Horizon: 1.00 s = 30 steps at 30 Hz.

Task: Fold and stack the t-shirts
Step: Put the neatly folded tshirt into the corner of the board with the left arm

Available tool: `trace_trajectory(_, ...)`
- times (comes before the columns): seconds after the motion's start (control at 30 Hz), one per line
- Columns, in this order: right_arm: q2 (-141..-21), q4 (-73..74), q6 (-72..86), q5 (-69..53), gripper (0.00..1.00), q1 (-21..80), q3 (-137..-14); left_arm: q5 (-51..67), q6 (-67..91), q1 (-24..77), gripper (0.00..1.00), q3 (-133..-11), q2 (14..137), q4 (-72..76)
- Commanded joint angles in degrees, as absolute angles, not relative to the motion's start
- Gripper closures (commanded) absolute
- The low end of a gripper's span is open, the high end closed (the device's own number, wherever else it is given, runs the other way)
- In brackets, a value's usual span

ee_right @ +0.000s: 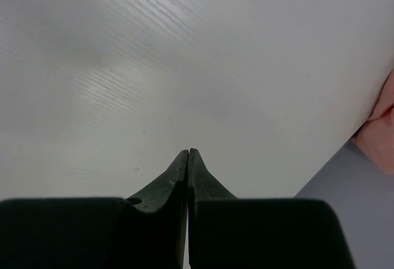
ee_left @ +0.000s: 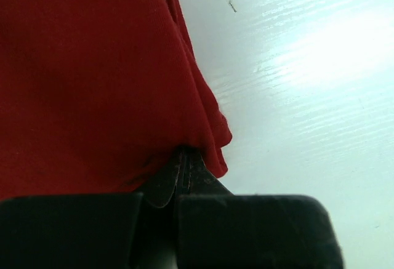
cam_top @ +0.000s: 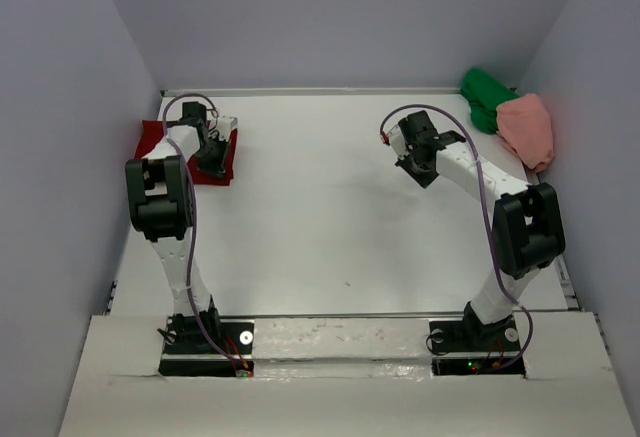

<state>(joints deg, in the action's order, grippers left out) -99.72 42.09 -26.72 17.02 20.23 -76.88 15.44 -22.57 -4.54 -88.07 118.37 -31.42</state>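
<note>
The dark red t-shirt (cam_top: 150, 140) lies folded flat at the far left of the table and fills the upper left of the left wrist view (ee_left: 80, 66). My left gripper (cam_top: 214, 164) (ee_left: 183, 153) sits at its right edge. The jaws are shut, and a pinch of the red fabric is gathered over their tips. The bright green t-shirt (cam_top: 485, 95) and the salmon pink t-shirt (cam_top: 528, 127) lie crumpled together in the far right corner. My right gripper (cam_top: 424, 175) (ee_right: 188, 152) hovers over bare table left of them, shut on nothing. A sliver of the pink shirt (ee_right: 383, 130) shows at the edge of the right wrist view.
Grey walls (cam_top: 60, 107) enclose the white table (cam_top: 320, 217) on the left, back and right. A wall's lower edge (ee_right: 345, 176) shows close to my right gripper. Both arm bases stand at the near edge.
</note>
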Motion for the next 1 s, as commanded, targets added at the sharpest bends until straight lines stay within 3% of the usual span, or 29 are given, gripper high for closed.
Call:
trace_trajectory(0.0,-99.2,41.3,-26.5,17.6,0.96,19.9,-76.6,16.0,-22.4,-4.5,1.0,-86.1,119.0,-30.8)
trace_trajectory(0.3,-98.6,41.3,-26.5,17.1,0.96,19.9,-76.5,16.0,-21.7,-2.3,1.0,-88.7,113.7,-33.0)
trace_trajectory(0.63,-100.1,41.8,-26.5,16.8,0.97,19.9,-77.3,10.7,-19.7,2.6,1.0,-103.5,109.9,-34.9)
trace_trajectory(0.97,-101.7,41.8,-26.5,16.3,0.98,19.9,-76.6,6.9,-17.2,1.6,1.0,-111.9,119.3,-31.3)
